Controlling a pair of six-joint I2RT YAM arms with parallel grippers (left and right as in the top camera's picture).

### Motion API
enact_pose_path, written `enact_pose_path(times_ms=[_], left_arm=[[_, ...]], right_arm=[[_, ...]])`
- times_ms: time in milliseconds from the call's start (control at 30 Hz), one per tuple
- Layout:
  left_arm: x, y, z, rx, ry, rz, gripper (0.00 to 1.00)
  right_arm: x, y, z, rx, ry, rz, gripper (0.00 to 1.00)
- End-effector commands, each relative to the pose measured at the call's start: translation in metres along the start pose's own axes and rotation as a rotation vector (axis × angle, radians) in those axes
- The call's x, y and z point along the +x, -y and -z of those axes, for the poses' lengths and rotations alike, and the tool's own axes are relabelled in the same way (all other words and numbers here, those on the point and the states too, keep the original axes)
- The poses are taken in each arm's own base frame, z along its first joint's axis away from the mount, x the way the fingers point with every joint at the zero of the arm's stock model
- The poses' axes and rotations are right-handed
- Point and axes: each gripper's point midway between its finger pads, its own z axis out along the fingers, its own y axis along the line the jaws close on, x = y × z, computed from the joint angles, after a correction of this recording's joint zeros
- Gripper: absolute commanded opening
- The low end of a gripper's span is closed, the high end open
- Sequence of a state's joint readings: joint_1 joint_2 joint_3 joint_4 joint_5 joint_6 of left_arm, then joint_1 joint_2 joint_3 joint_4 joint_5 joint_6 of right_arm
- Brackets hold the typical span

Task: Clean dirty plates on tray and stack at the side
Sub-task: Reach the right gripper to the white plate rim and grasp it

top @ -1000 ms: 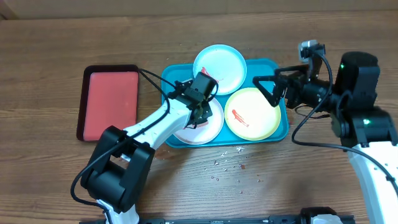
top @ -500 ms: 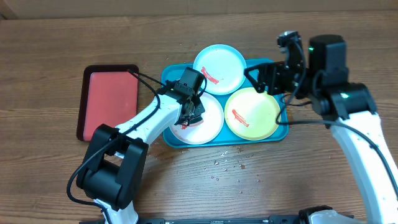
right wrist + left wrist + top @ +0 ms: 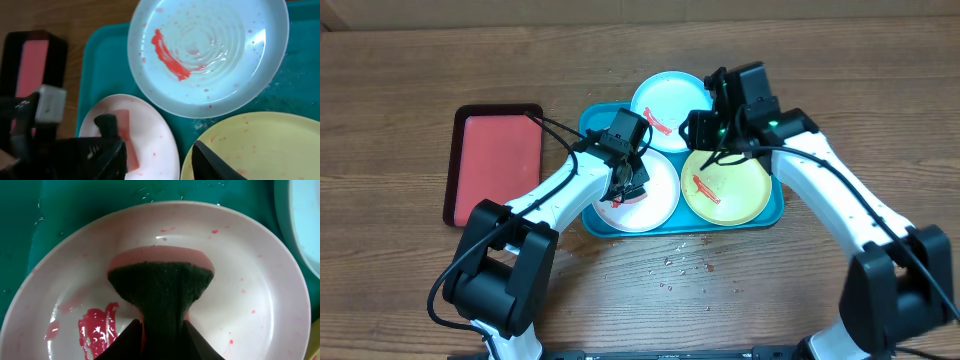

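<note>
Your left fingers (image 3: 125,342) grip sponge (image 3: 160,285), pad flat on white plate (image 3: 250,295) at 7 o'clock corner of tray (image 3: 590,122). Red smear (image 3: 95,330) lies at 8 o'clock from sponge, long axis 12-to-6. Plate is round, points nowhere. Your right fingers (image 3: 212,160) stand apart, hold nothing. Left arm is nearer, so you likely wipe toward 8 o'clock.

Robotics lab, wood-grain table (image 3: 400,290), cabled left arm (image 3: 560,195), right arm (image 3: 832,197)

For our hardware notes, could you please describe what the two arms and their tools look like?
The left arm and right arm both have white links between black joints. Thin black cables loop beside each; the right arm shows small green lights. The left tool and right tool are black.
</note>
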State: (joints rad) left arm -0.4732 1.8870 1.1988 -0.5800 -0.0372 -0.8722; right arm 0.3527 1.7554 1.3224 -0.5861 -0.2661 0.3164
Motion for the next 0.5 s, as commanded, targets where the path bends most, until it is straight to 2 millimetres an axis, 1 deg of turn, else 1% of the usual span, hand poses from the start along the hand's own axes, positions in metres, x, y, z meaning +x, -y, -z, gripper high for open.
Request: enact_pose_path(times_ms=[0,67,133,267,400,467], left_arm=[[-0.004,0.004,0.010,0.021,0.014,-0.010,0.26],[-0.004,0.004,0.010,0.022,0.014,-0.009,0.27],[-0.004,0.004,0.010,0.022,0.014,-0.009,0.26],[-0.004,0.004,0.010,0.022,0.014,-0.009,0.27],[-0.004,0.004,0.010,0.021,0.014,-0.009,0.27],[-0.004,0.004,0.010,0.021,0.014,-0.009,0.26]], right_arm=[[0.001,-0.003,-0.017,-0.008,-0.018,0.050,0.43],[0.009,-0.003,-0.028,-0.004,-0.046,0.100,0.43],[0.014,-0.002,-0.038,0.010,-0.060,0.112,0.42],[0.020,-0.002,-0.050,0.008,-0.079,0.129,0.40],[0.028,0.005,-0.062,0.020,-0.111,0.119,0.39],[0.035,0.010,-0.069,0.027,-0.136,0.112,0.36]])
